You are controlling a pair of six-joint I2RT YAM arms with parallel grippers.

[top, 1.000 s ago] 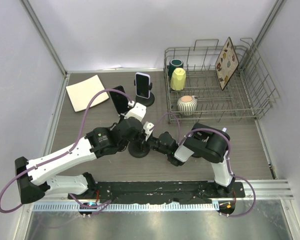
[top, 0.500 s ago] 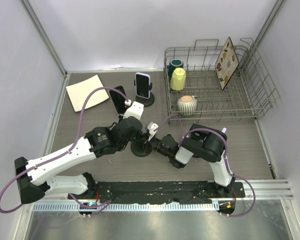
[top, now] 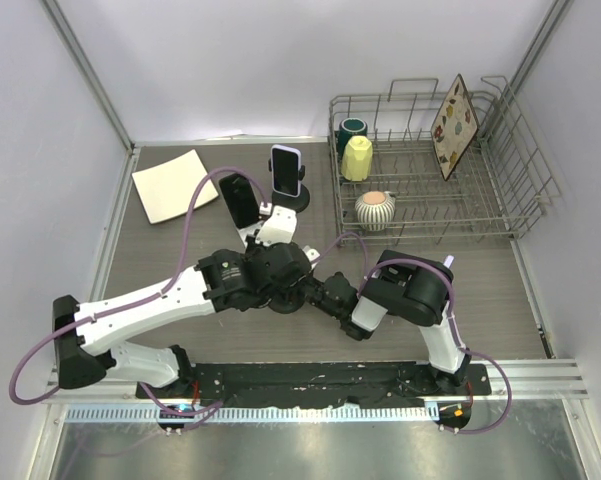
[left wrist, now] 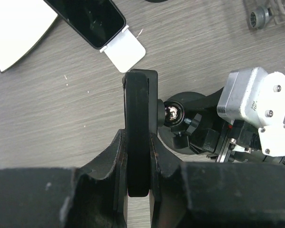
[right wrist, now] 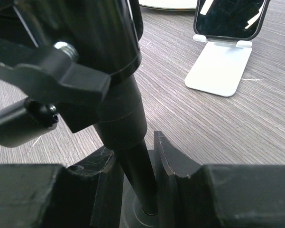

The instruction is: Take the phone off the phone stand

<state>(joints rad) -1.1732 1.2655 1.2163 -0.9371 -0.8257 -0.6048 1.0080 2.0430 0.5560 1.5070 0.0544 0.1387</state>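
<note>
The left arm (top: 150, 305) reaches toward 2 o'clock, the right arm (top: 420, 290) folds toward 9 o'clock; left gripper (left wrist: 138, 156) and right gripper (right wrist: 135, 175) both clamped.

Grey wood-grain table (top: 500, 275) boxed by pale lilac walls (top: 230, 60), evenly lit.

Black phone (left wrist: 137, 133) edge-on against black ball-joint phone stand (left wrist: 173, 115), mid-table.
</note>
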